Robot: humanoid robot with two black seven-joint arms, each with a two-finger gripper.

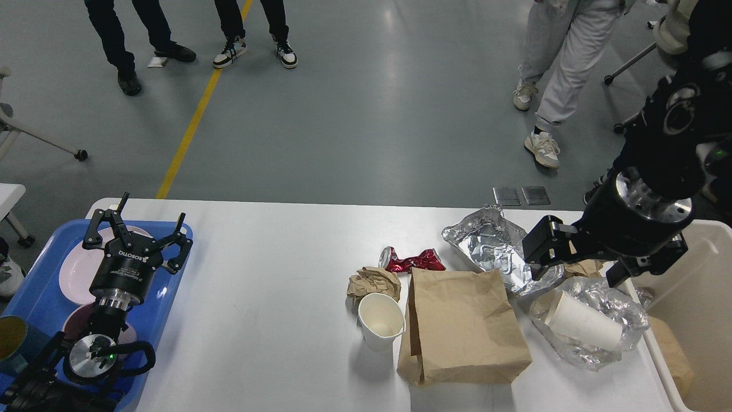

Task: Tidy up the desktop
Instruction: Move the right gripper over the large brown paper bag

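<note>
My right jaws point(577, 260) hang over the right end of the tabletop point(269, 297), spread wide with nothing between them, high above the crumpled brown paper wad point(589, 267) that lies between the foil tray point(496, 247) and the beige bin point(695, 286). My left jaws point(137, 232) are also wide and empty, poised above the blue tray point(34, 274) at the left edge, over a pale plate point(80, 272).

The trouble I foresee is crowding. The wad sits hemmed in: the foil tray touches it on one side, the clear plastic bag point(612, 297) holding a tipped paper cup point(583, 321) lies just in front of it. If I come down spread this wide, one finger may snag the foil rim or the bag and drag either along, or pinch foil together with paper. The foil is light and springy, so I judge a nudge could send it sliding toward the far edge.

The bin wall is close beside my wrist; a careless swing could knock it.

Toward the middle, the upright paper cup point(380, 327) stands touching the flat brown paper bag point(460, 326), beside another paper wad point(374, 282) and a crushed red can point(413, 261). That cup could tip if the bag gets shoved.
</note>
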